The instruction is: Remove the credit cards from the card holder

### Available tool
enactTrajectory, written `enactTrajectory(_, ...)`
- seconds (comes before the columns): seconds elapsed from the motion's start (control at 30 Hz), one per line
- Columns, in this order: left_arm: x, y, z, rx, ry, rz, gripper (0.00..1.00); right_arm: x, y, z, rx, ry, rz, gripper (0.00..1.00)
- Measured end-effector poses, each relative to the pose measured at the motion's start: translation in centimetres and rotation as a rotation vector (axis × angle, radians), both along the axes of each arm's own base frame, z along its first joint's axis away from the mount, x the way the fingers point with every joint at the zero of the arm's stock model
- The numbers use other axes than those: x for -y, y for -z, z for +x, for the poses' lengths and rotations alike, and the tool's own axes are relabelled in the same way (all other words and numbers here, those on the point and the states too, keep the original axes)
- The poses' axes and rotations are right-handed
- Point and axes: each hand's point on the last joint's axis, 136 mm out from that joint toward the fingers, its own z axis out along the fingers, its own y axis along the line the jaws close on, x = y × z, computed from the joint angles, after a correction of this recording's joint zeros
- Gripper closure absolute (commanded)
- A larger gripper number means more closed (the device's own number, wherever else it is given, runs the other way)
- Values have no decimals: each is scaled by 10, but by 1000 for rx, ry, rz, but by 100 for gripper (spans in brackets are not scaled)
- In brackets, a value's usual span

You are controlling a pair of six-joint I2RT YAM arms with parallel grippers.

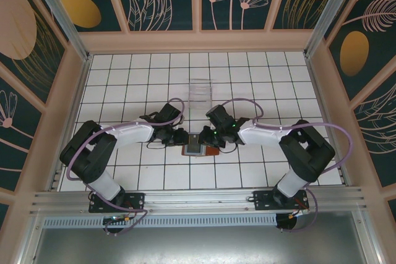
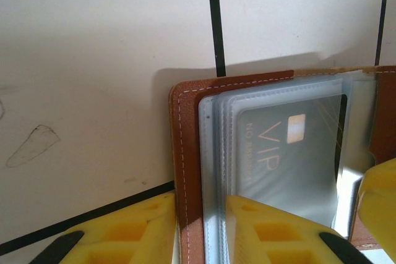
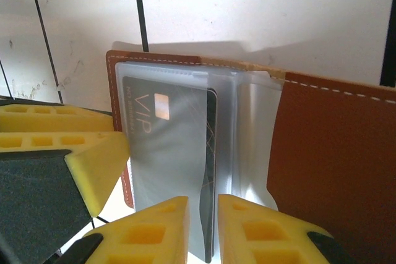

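The card holder, a brown leather wallet, lies open on the tiles between my two grippers. Its clear sleeves hold a dark credit card marked VIP. My left gripper is shut on the brown left cover and the sleeve edges. In the right wrist view the card sits in a frosted sleeve, and its dark right edge shows bare. My right gripper stands narrowly open, with that card edge and the sleeve in the gap. The wallet's other brown flap rises on the right.
A clear plastic box stands on the white tiles behind the wallet. Wooden walls ring the tiled floor. My left gripper's yellow finger shows beside the wallet, close to my right gripper.
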Motion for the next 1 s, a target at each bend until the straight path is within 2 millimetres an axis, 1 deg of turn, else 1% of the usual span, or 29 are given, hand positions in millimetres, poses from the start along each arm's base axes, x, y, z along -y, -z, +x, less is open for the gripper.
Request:
enactTrajectory(0.37, 0, 0, 0, 0, 0, 0, 71, 1, 15, -1, -20, 3, -19, 82)
enactTrajectory(0.47, 0, 0, 0, 0, 0, 0, 71, 1, 15, -1, -21, 3, -18, 80)
enactTrajectory(0.57, 0, 0, 0, 0, 0, 0, 71, 0, 15, -1, -22, 4, -14, 75)
enactTrajectory(0.67, 0, 0, 0, 0, 0, 0, 71, -1, 15, 0, -22, 4, -13, 74)
enactTrajectory(1.0, 0, 0, 0, 0, 0, 0, 71, 2, 19, -1, -25, 9, -29, 84)
